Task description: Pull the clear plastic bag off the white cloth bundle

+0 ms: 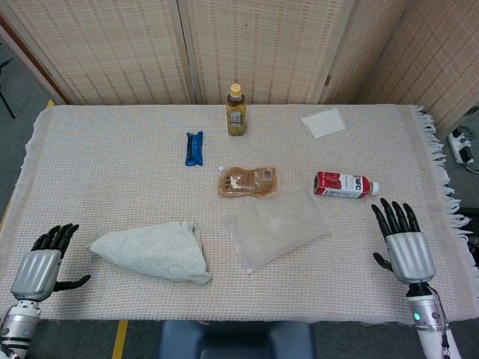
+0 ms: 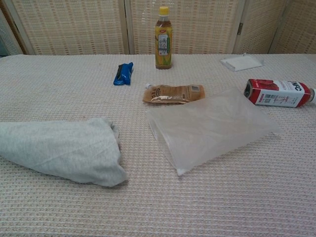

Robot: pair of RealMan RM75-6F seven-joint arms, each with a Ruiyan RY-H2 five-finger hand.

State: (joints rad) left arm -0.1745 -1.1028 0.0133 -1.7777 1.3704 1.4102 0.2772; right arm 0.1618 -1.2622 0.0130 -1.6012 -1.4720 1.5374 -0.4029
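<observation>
We see the table (image 1: 419,142) under a woven cover. White cloth bundle (image 1: 153,251) lies near-left, out of the clear plastic bag (image 1: 275,234), which lies flat just right of it, apart. Left hand (image 1: 37,269) at the near-left edge, right hand (image 1: 405,247) near-right: both released, fingers spread, touching nothing. Far centre stands a bottle (image 1: 236,110); red carton (image 1: 344,185) lies right; brown pouch (image 1: 247,181) and blue wrapper (image 1: 194,147) mid-table.
</observation>
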